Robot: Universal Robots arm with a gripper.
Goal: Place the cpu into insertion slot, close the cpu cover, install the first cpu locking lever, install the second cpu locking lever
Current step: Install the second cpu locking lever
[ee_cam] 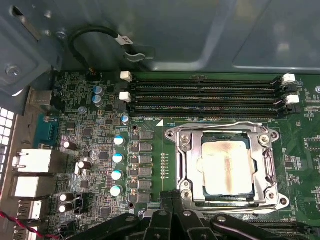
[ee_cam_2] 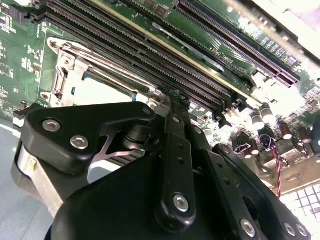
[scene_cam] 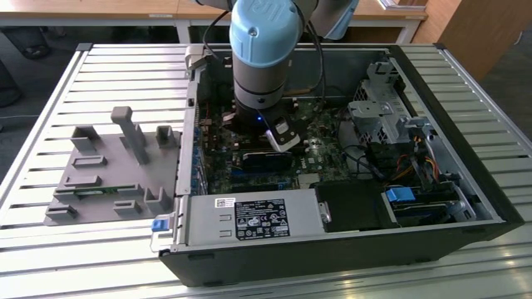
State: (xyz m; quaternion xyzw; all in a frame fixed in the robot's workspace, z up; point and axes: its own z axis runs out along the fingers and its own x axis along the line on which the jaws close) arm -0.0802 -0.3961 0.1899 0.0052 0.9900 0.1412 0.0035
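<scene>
Exterior view first: the blue-and-grey arm reaches straight down into the open computer case, which lies on a slatted metal desk, and the claw sits low over the green motherboard, beside a dark card. A grey parts fixture rests on the desk toward the exterior view's left, right beside the case, and the labelled power supply fills the case's near edge. Over to the second wrist view: the claw's black linkage crowds the shot, its tip right at the corner of the socket's metal frame, fingers drawn together with nothing seen between them — clenched on empty air, as far as this shows. Behind it run the long memory slots. Now the first wrist view, and here's the clear look: the cpu lies flat in the insertion slot, silvery face up with a smear across it. The cpu cover is down around it, framing the chip through its window. A wire locking lever runs along the socket edge nearest the memory slots. The claw's fingertips hover just beside the socket's rim, on the side away from those slots.
</scene>
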